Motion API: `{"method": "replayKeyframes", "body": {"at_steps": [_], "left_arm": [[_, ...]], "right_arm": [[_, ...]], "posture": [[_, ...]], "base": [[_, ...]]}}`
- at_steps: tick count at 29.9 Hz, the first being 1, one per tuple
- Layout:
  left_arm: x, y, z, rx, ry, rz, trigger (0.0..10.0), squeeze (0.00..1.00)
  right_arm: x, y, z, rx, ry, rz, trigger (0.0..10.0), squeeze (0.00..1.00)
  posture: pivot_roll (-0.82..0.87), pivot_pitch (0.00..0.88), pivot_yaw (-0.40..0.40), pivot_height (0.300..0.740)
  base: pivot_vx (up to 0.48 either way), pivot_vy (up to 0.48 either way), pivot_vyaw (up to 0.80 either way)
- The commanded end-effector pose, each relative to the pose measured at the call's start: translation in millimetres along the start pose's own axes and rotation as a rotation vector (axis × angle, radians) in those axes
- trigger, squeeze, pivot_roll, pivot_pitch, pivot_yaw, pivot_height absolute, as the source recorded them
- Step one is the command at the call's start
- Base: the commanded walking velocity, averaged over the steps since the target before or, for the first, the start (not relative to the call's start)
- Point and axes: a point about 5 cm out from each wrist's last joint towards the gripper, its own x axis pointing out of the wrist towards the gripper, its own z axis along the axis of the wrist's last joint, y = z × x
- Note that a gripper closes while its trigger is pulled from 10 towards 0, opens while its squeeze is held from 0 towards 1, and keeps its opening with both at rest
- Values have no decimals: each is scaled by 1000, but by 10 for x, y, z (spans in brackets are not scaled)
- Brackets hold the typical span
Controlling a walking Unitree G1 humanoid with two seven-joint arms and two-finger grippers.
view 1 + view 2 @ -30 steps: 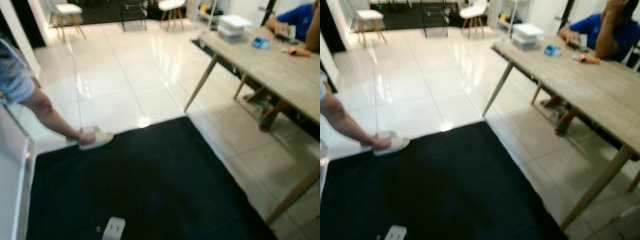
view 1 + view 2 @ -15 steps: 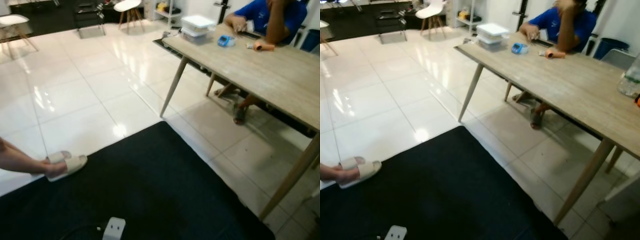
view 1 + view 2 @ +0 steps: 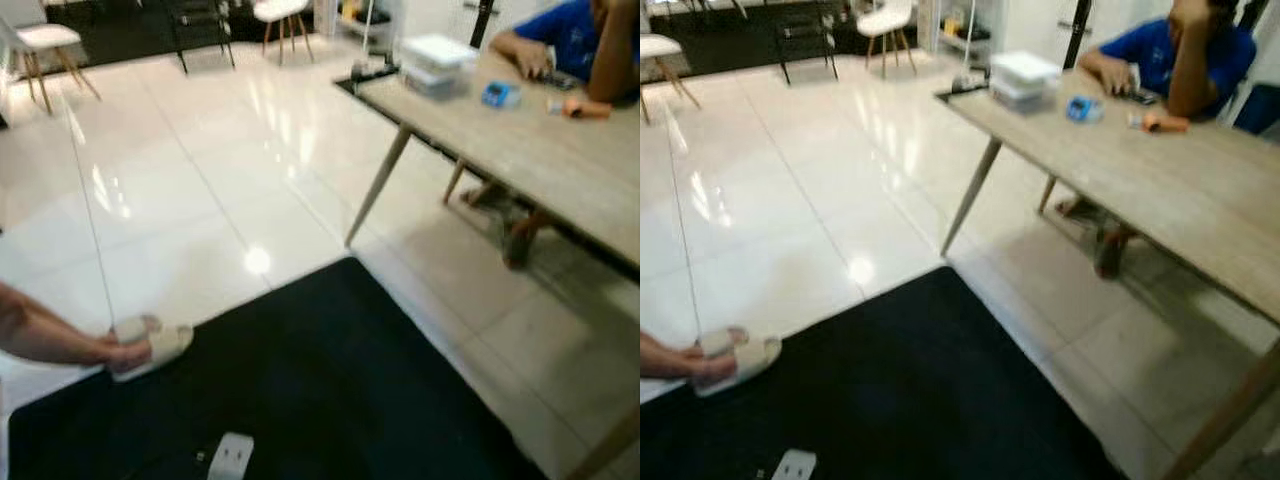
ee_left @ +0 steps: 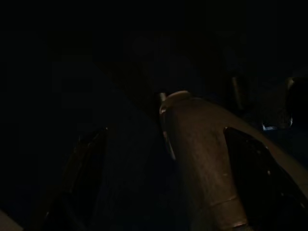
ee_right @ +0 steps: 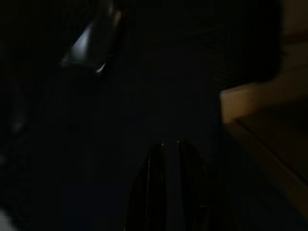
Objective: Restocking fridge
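Observation:
The left wrist view is very dark. My left gripper hangs idle, its two dark fingers spread wide and open, with a pale rounded shape beyond them that I cannot identify. In the equally dark right wrist view, my right gripper hangs with its two black fingers pressed together, shut on nothing. A pale wooden edge lies beside it.
A black mat covers the floor just ahead, with a small white block fixed to me in front of it. A person's slippered foot rests at the mat's left edge. A long wooden table with slanted legs stands on the right; a person in blue sits there. White tiles lead to chairs.
The whole picture swung left, then back right, so the camera turned. The slippered foot stays at the mat's left edge.

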Motion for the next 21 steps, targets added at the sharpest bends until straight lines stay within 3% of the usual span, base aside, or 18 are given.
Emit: {"method": "replayKeyframes", "body": {"at_steps": [1, 4, 18, 21], "left_arm": [[-29, -54, -213, -10, 81, -16, 10000, 0], [-31, -54, -219, -8, 83, -17, 10000, 0], [-26, -36, -185, 3, 78, -16, 10000, 0], [-24, -41, -180, 2, 76, -18, 10000, 0]], "right_arm": [[-18, -48, -104, 1, 31, -13, 10000, 0], [-18, -43, -111, -6, 35, -9, 10000, 0], [-20, -54, -106, -20, 32, -12, 10000, 0], [-18, -51, -96, -17, 26, -13, 10000, 0]], "posture": [[-71, 108, -10, 740], [-71, 107, -10, 740], [-71, 98, -12, 740], [-71, 98, -12, 740]], "base": [[330, 0, 0], [334, 0, 0], [334, 0, -797], [334, 0, -367]]}}
